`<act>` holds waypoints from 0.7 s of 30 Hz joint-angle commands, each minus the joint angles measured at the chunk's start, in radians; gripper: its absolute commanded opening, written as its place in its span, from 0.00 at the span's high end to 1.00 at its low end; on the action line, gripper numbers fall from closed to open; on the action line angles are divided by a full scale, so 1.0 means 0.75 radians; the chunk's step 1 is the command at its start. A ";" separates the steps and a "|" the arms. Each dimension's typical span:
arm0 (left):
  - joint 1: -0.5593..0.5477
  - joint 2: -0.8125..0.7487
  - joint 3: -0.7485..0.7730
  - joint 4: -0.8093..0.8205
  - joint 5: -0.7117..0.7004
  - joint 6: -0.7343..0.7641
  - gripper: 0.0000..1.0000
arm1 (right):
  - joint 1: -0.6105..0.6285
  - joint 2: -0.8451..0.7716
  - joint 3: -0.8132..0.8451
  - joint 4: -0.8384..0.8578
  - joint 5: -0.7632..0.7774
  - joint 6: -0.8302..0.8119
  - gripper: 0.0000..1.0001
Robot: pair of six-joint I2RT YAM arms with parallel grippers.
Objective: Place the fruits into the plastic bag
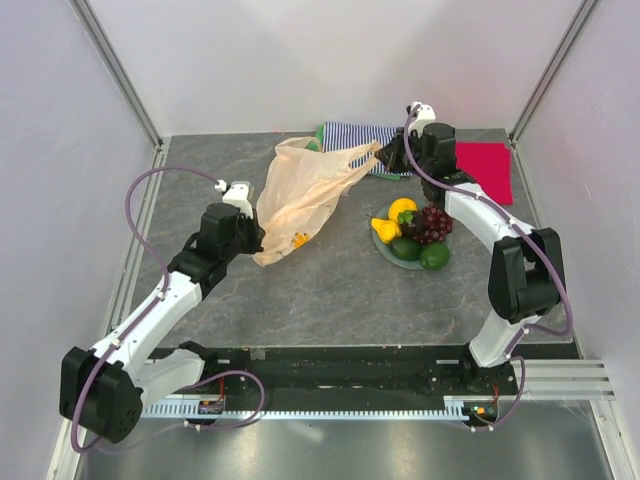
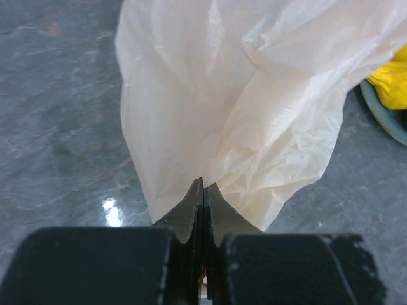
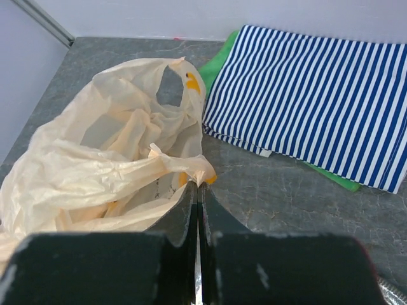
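Plastic bag (image 1: 300, 195) between hands: left hand (image 1: 257, 238) pinching lower edge, right hand (image 1: 383, 153) pinching handle.

Grey marbled tabletop (image 1: 330, 290). Plain pale walls (image 1: 340, 60) on three sides, aluminium corner posts (image 1: 115, 65). Slotted metal rail (image 1: 330, 408) along near edge. Even light; one glare spot (image 2: 111, 213), probably from an overhead lamp.

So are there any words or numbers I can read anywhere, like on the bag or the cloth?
No text here can be read.
plastic bag: faint dark print near its yellow pictures, too blurred to read.
striped cloth: a small white tag on its edge, with nothing legible on it.
small boards by the arm bases: coloured marks, too small to read.
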 commanded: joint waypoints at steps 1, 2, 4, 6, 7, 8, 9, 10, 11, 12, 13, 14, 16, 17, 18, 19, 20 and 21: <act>0.012 -0.024 0.086 -0.132 -0.270 0.029 0.96 | -0.015 -0.121 0.007 0.064 0.050 -0.016 1.00; 0.012 -0.010 0.103 -0.130 -0.274 0.037 0.93 | -0.007 -0.149 -0.054 0.104 0.028 0.029 1.00; 0.014 0.017 0.152 -0.123 -0.304 0.062 0.90 | 0.052 -0.204 -0.119 0.139 0.028 0.062 1.00; 0.014 0.086 0.199 -0.095 -0.351 0.113 0.86 | 0.152 -0.254 -0.236 0.186 0.091 0.099 1.00; 0.016 0.115 0.213 -0.076 -0.417 0.133 0.86 | 0.185 -0.306 -0.283 0.211 0.113 0.119 1.00; 0.016 0.186 0.230 -0.048 -0.450 0.152 0.84 | 0.218 -0.337 -0.379 0.276 0.128 0.144 1.00; 0.018 0.223 0.256 -0.029 -0.484 0.168 0.83 | 0.271 -0.360 -0.430 0.311 0.144 0.207 1.00; 0.038 0.266 0.271 -0.005 -0.525 0.195 0.79 | 0.300 -0.411 -0.479 0.348 0.154 0.232 1.00; 0.055 0.305 0.285 0.009 -0.522 0.203 0.76 | 0.328 -0.434 -0.563 0.395 0.167 0.248 1.00; 0.075 0.386 0.328 0.014 -0.511 0.197 0.71 | 0.387 -0.456 -0.596 0.407 0.189 0.269 1.00; 0.116 0.417 0.348 0.006 -0.475 0.187 0.62 | 0.416 -0.495 -0.627 0.415 0.234 0.269 1.00; 0.128 0.444 0.373 -0.011 -0.462 0.174 0.39 | 0.443 -0.511 -0.678 0.428 0.260 0.271 1.00; 0.139 0.455 0.428 -0.060 -0.456 0.134 0.25 | 0.511 -0.556 -0.725 0.438 0.320 0.289 1.00; 0.139 0.434 0.432 -0.060 -0.444 0.123 0.18 | 0.527 -0.567 -0.768 0.456 0.338 0.293 1.00; 0.141 0.408 0.428 -0.064 -0.432 0.093 0.17 | 0.558 -0.579 -0.790 0.467 0.340 0.301 1.00; 0.141 0.337 0.426 -0.080 -0.391 0.078 0.07 | 0.572 -0.591 -0.809 0.477 0.385 0.310 1.00; 0.143 0.295 0.420 -0.095 -0.370 0.062 0.04 | 0.600 -0.597 -0.835 0.491 0.430 0.314 1.00; 0.141 0.255 0.412 -0.109 -0.350 0.025 0.02 | 0.613 -0.599 -0.848 0.495 0.465 0.320 1.00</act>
